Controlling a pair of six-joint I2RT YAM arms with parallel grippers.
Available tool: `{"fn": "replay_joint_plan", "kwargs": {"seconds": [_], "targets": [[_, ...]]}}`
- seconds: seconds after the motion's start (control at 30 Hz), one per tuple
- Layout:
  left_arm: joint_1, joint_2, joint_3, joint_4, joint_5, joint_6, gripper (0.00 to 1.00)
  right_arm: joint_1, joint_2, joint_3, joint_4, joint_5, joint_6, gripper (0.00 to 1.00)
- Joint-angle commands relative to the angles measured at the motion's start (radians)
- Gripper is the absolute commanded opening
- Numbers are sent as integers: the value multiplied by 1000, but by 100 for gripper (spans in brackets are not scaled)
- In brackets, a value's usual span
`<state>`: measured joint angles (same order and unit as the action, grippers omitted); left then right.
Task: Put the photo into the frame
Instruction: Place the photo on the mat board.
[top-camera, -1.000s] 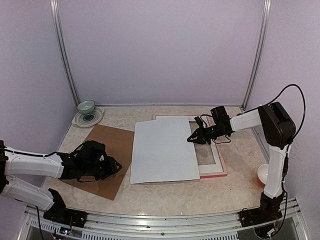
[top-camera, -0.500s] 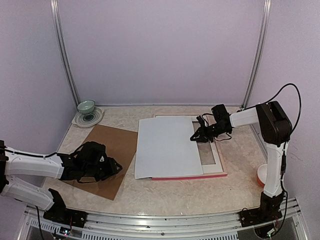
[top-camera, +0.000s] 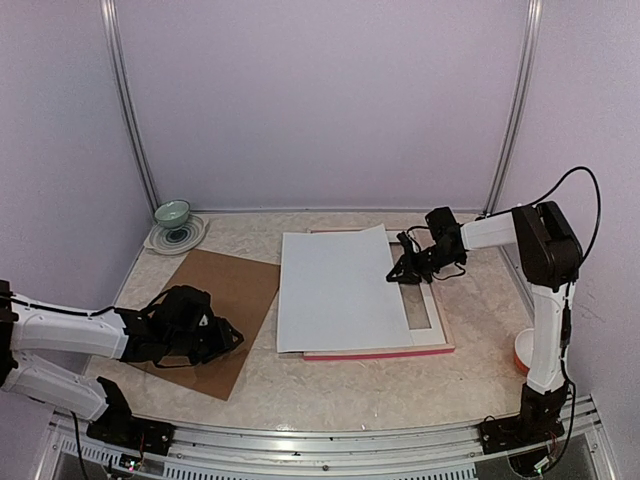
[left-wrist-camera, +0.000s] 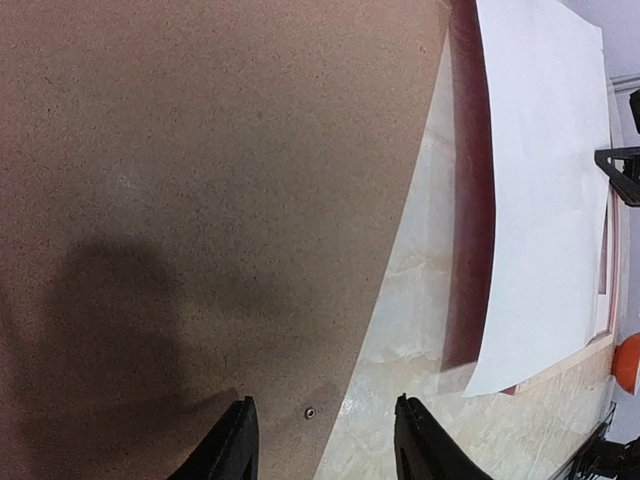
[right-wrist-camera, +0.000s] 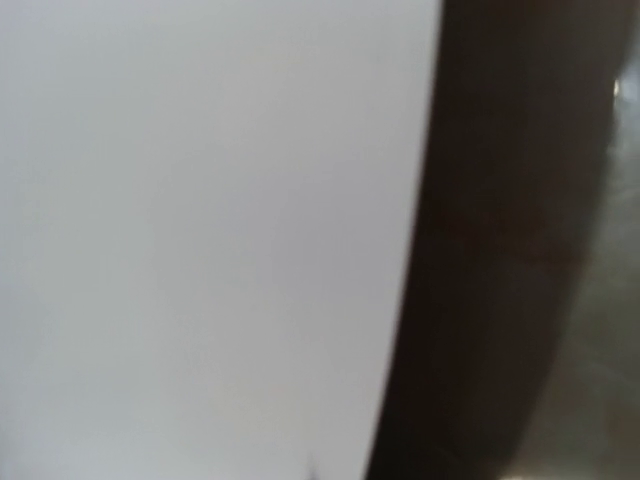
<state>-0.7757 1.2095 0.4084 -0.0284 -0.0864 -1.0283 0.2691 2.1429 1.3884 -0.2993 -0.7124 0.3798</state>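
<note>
Top view high, facing down and forward, wrist views close — all share the photo (top-camera: 335, 290)

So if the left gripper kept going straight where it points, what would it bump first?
Probably the brown board right under the left gripper, though depth is unclear. Past its edge come table, then the photo.

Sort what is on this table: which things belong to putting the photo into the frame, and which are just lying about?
Job: photo, white side up; pink frame; brown backing board, probably the frame's back.
Lying about: green bowl on its saucer; orange object at the right edge.
</note>
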Motion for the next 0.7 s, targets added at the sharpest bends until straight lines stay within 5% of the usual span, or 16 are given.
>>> {"fn": "replay_joint_plan", "kwargs": {"seconds": [0.0, 0.67], "targets": [[-5, 7, -10, 20, -1, -2, 47, -11, -9, 20, -46, 45, -33, 5], [-5, 24, -3, 49, 15, 6, 48, -28, -86, 9, -149, 192, -118, 5]]}}
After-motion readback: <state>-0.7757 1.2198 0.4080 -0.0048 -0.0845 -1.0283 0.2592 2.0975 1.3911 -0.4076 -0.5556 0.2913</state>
